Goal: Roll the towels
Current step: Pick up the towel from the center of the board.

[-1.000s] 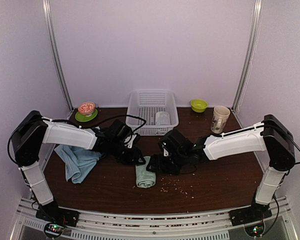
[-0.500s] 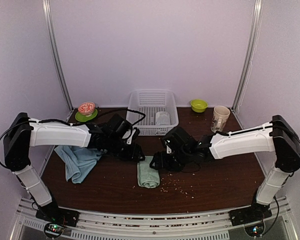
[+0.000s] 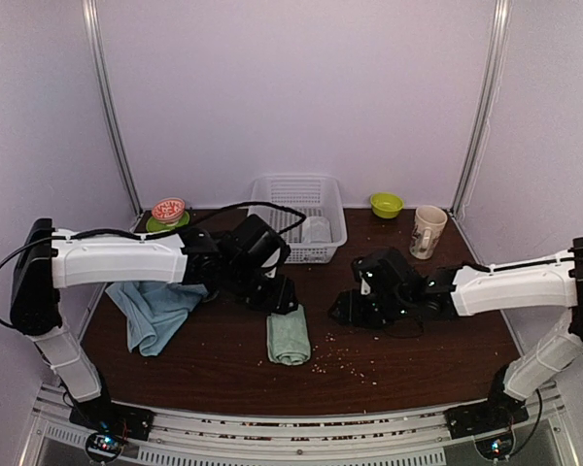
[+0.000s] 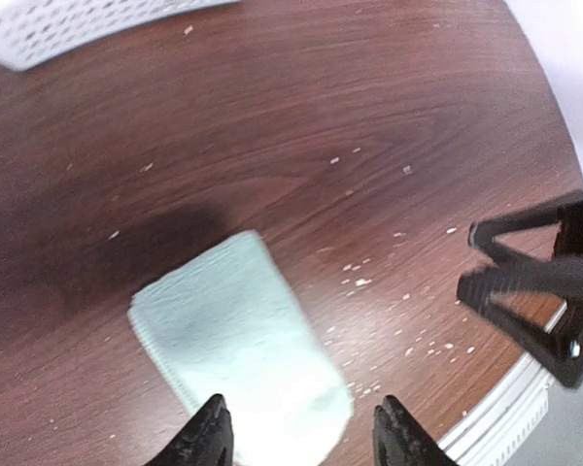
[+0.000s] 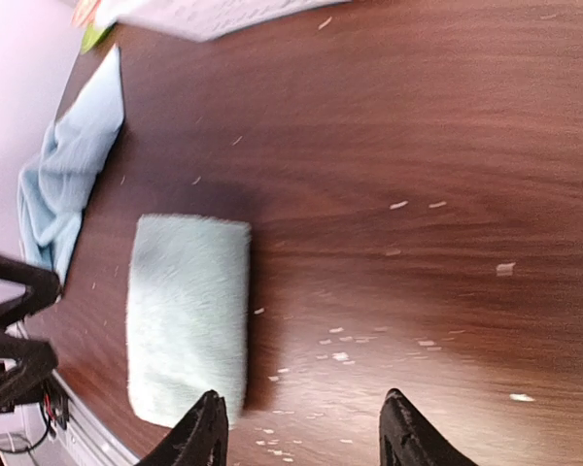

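Observation:
A pale green towel (image 3: 289, 337) lies rolled into a short bundle on the brown table, with nothing touching it. My left gripper (image 3: 278, 299) hovers just behind it; in the left wrist view its open fingers (image 4: 212, 434) stand either side of the towel's near end (image 4: 238, 345), above the cloth. My right gripper (image 3: 343, 310) is off to the towel's right, open and empty (image 5: 301, 429), with the towel (image 5: 187, 316) to its left. A light blue towel (image 3: 154, 311) lies crumpled at the left. A greyish-white towel (image 3: 316, 229) sits in the basket.
The white lattice basket (image 3: 272, 199) stands at the back centre. A red bowl on a green plate (image 3: 168, 211) is at the back left, a green bowl (image 3: 387, 204) and a mug (image 3: 428, 231) at the back right. Crumbs (image 3: 345, 359) are scattered right of the green towel.
My right gripper has pulled away to the right of the green towel and narrowed a good deal. My left gripper has shifted right and opened wider. The rolled towel lies where it was.

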